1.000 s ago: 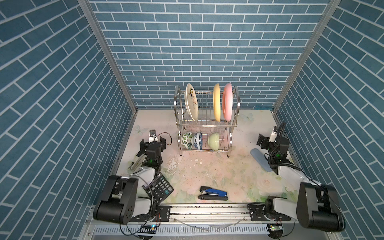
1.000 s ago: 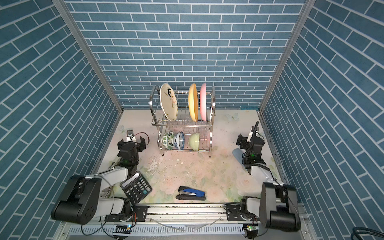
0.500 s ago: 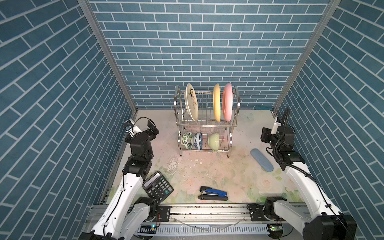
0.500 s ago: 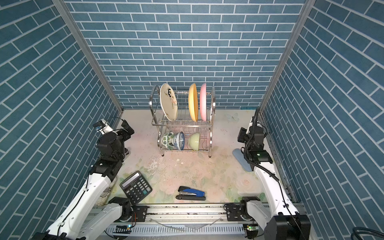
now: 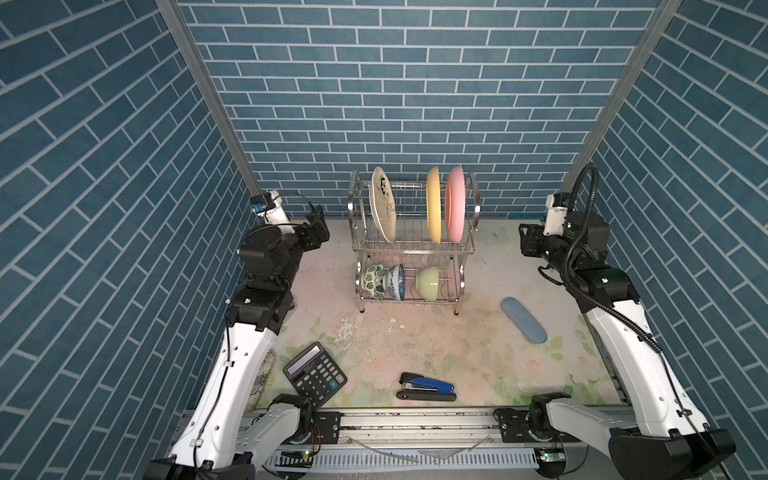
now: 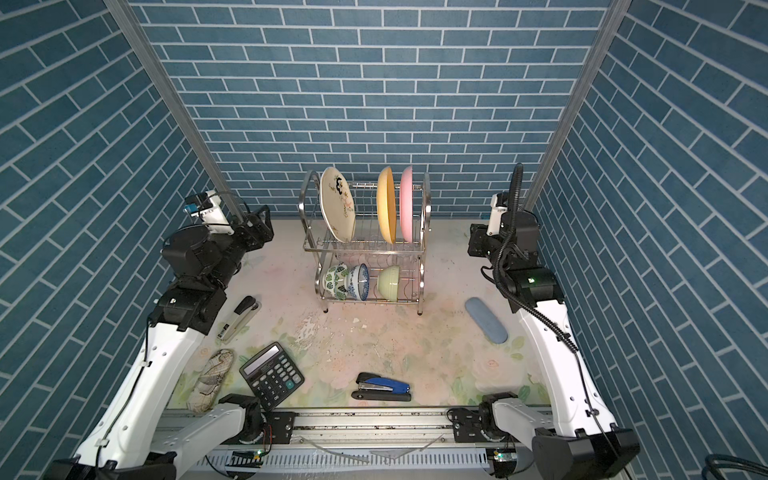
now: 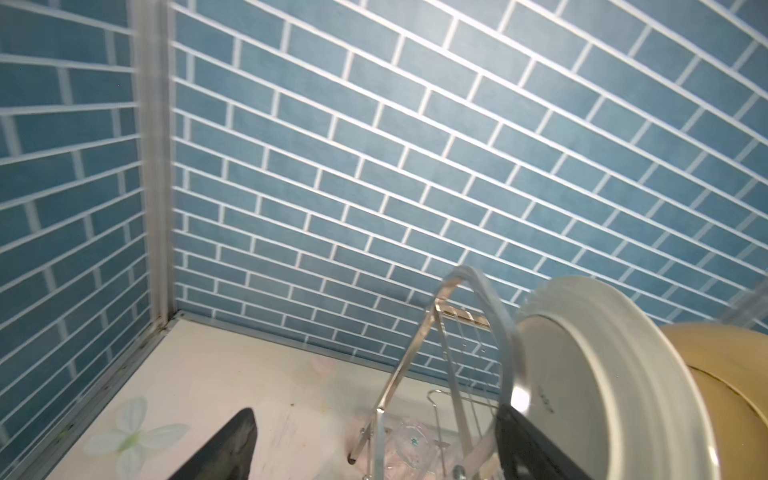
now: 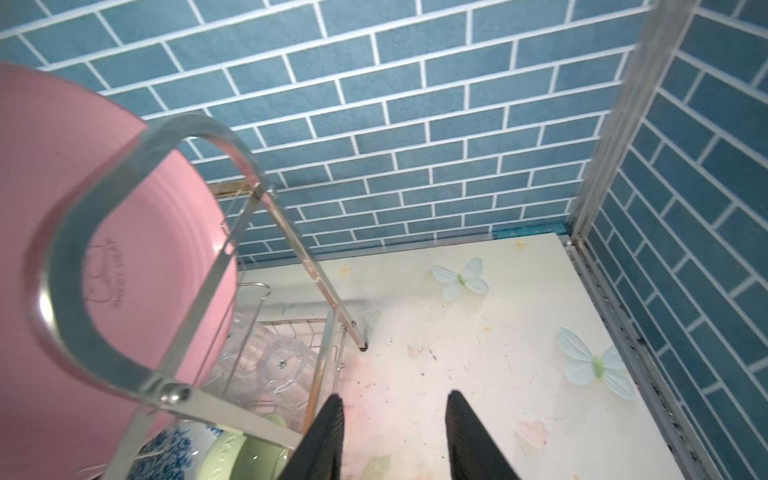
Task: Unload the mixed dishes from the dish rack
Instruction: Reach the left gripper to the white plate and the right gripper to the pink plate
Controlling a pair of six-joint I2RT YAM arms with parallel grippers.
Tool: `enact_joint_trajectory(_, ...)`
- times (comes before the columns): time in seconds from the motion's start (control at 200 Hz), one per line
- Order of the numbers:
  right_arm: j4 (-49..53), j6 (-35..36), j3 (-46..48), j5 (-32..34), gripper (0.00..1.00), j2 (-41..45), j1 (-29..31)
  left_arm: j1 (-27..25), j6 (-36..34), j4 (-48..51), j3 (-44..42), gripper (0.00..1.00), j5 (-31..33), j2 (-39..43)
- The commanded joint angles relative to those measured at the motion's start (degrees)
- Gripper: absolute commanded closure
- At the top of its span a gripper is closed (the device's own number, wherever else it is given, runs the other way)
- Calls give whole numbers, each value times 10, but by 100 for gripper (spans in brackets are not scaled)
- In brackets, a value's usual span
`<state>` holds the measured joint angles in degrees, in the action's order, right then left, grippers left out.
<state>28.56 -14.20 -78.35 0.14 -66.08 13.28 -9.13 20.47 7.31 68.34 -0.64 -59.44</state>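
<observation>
- In both top views, the dish rack (image 5: 411, 249) stands on the tabletop (image 5: 415, 345), near the middle of its back edge.
- On the top shelf, three plates stand on edge: the cream floral plate (image 5: 383, 203), the yellow plate (image 5: 433, 205) and the pink plate (image 5: 455, 203).
- On the bottom shelf sit the green-leaf bowl (image 5: 372, 280), the blue-patterned bowl (image 5: 397, 282) and the pale green bowl (image 5: 428, 282).
- The left gripper (image 5: 324, 232) is near the rack's left side. The right gripper (image 5: 523, 239) is near its right side. Neither touches the rack.
- A calculator (image 5: 314, 374) and a stapler (image 5: 426, 387) lie near the front edge.
- In the left wrist view, the left gripper (image 7: 374, 411) has its fingers wide apart and holds nothing. The back of the cream floral plate (image 7: 602, 374) is close by.
- In the right wrist view, the right gripper (image 8: 395, 397) is parted and empty. The pink plate (image 8: 62, 145) shows behind the rack's arch, and a clear tumbler (image 8: 282, 365) lies in the rack.
</observation>
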Motion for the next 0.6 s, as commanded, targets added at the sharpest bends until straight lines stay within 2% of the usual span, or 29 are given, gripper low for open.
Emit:
enact_joint_trajectory(0.0, 75, -2, -67, -48, 56, -27, 19, 1, -38, 29, 11, 11, -103, -16)
enact_joint_trajectory(0.19, 81, -8, -144, -147, 73, -75, 40, 1, -42, 37, 35, 16, -194, -46)
enact_joint_trajectory(0.35, 73, -14, -171, -193, 72, -89, 57, 1, -35, 56, 60, 17, -223, -69)
enact_joint_trajectory(0.595, 88, -12, -209, -224, 68, -118, 77, 1, -27, 54, 65, 25, -241, -92)
